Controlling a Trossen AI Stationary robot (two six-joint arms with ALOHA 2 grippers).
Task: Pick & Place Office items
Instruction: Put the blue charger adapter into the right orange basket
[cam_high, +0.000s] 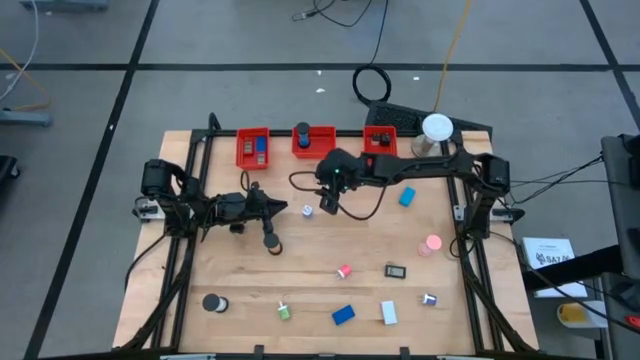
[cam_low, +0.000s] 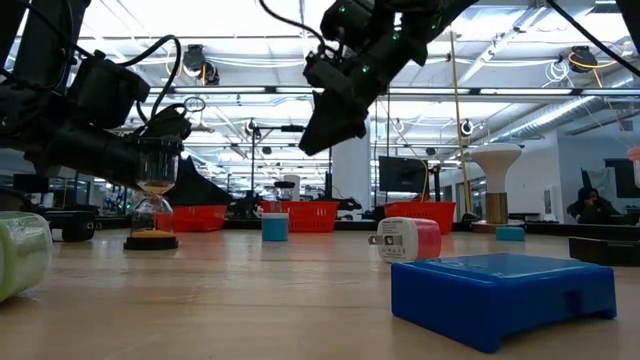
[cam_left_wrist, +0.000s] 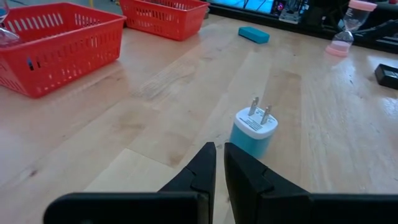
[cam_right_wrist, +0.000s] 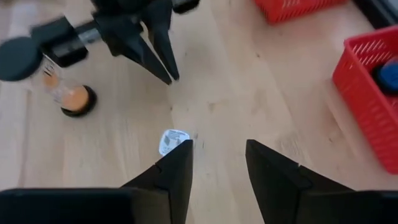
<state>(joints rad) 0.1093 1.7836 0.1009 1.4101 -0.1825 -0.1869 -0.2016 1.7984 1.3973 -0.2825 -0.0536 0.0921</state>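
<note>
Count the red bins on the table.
3, in a row along the far edge: left bin, middle bin, right bin, the last partly hidden by the right arm. No others visible.

Little can be read here. A white sheet (cam_high: 548, 252) lying off the table's right side carries dark print, too small to make out. The small label (cam_right_wrist: 173, 140) on the plug adapter also bears print, likewise illegible.
</note>
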